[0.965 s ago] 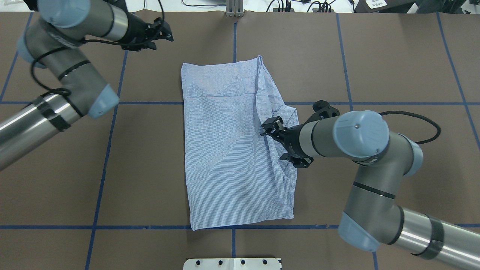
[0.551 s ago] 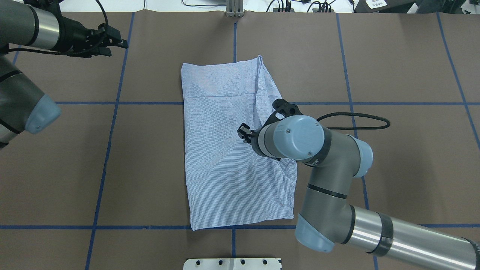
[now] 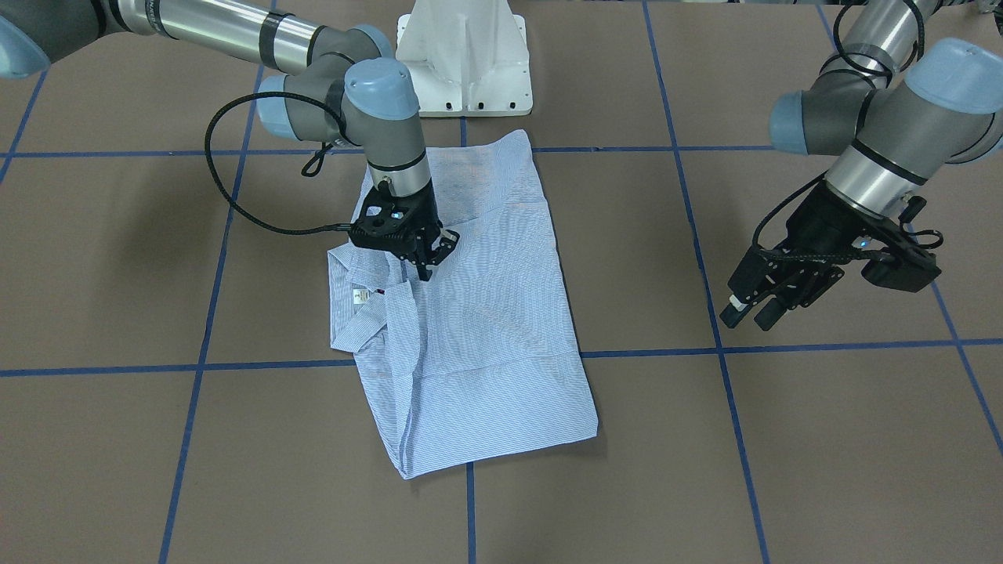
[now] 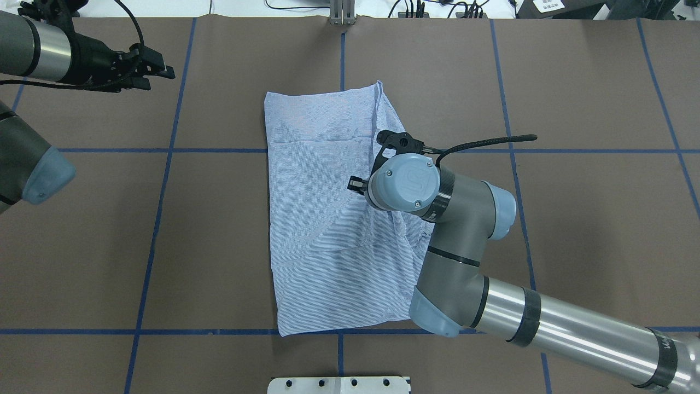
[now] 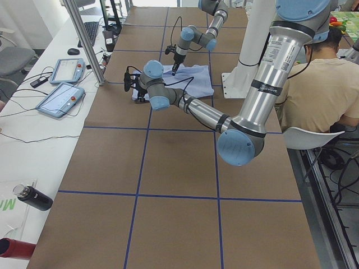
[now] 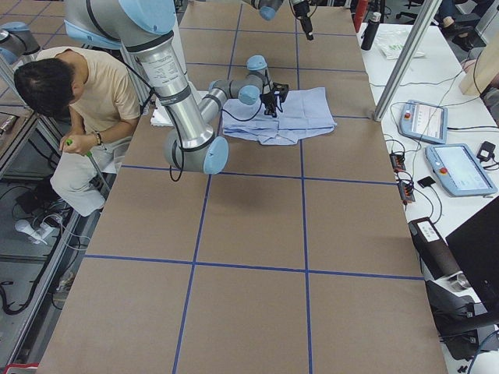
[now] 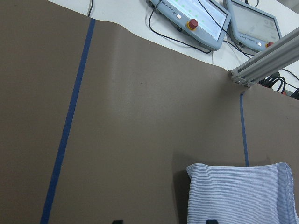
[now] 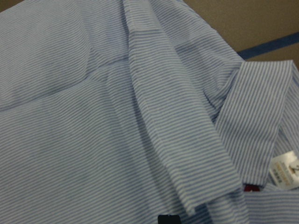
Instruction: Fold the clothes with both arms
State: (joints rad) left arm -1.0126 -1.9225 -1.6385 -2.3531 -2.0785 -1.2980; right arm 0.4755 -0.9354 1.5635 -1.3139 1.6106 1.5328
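The blue-and-white striped shirt (image 4: pixel 317 219) lies folded into a long rectangle at the table's middle (image 3: pixel 486 329). Its collar and white neck label (image 3: pixel 362 296) stick out on the right arm's side. My right gripper (image 3: pixel 425 272) points straight down at the fold edge beside the collar, with its jaws together and no cloth seen between them. In the overhead view the wrist covers it, and only its tip (image 4: pixel 354 185) shows. The right wrist view is filled with shirt (image 8: pixel 93 116) and label (image 8: pixel 285 170). My left gripper (image 3: pixel 748 317) hangs open and empty, far off the shirt (image 4: pixel 164 65).
The white pedestal base (image 3: pixel 462 63) stands behind the shirt's near end. Blue tape lines cross the brown table. An aluminium post (image 7: pixel 266 60) and control pendants (image 7: pixel 191 18) sit past the far edge. A seated person (image 6: pixel 70 101) is beside the robot.
The left arm has swung away to the far left corner. The right arm has moved inward over the shirt and its wrist has turned to point down.
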